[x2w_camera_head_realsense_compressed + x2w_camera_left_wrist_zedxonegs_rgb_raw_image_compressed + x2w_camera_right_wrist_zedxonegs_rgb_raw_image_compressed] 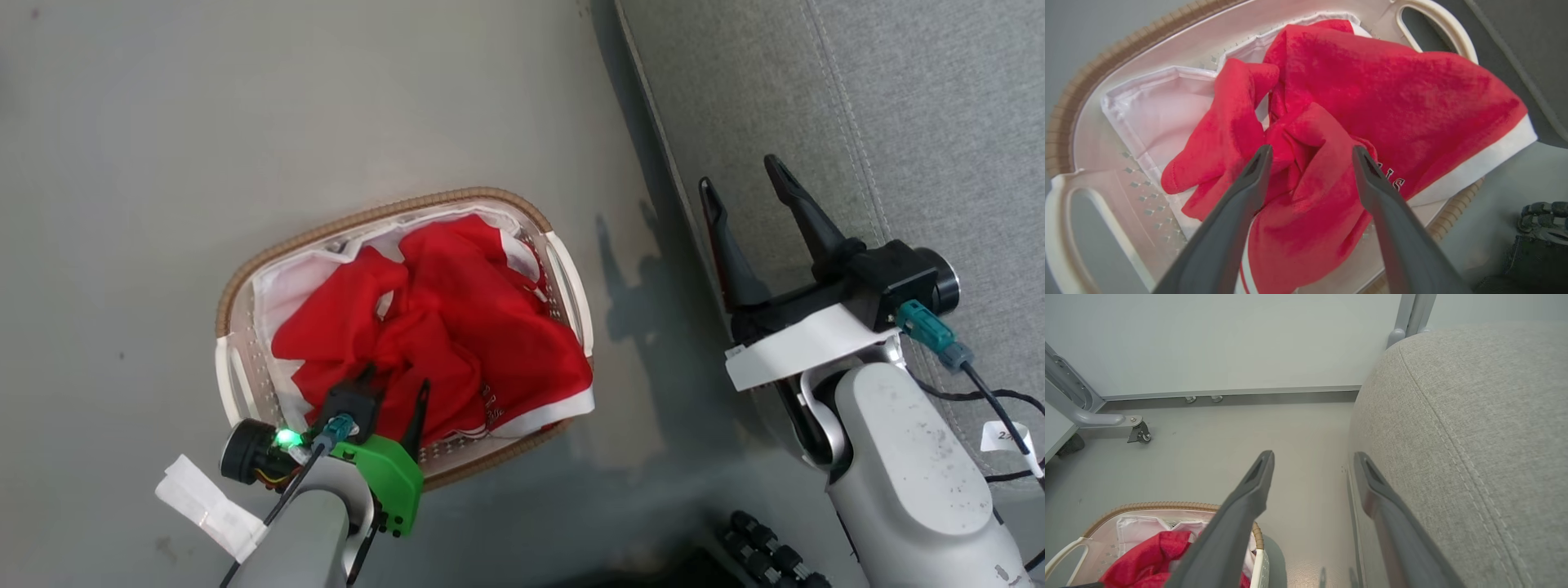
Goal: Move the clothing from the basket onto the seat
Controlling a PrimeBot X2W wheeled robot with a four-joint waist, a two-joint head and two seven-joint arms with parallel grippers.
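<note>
Two red garments lie crumpled in the white basket (326,229) on the floor: a plain red one (343,318) and one with white trim (531,384) hanging over the rim. My left gripper (393,390) is open just above the pile. In the left wrist view, the left gripper (1311,152) straddles a raised fold of the plain garment (1229,130), beside the lettered one (1392,102). My right gripper (739,173) is open and holds nothing, by the edge of the grey seat (898,122). The right wrist view shows the right gripper (1313,456), the seat (1474,437) and the basket (1147,506).
The basket stands on grey floor to the left of the seat's side. A white wall and a metal frame leg with a caster (1139,433) lie beyond. Part of my dark base (767,547) shows at the bottom.
</note>
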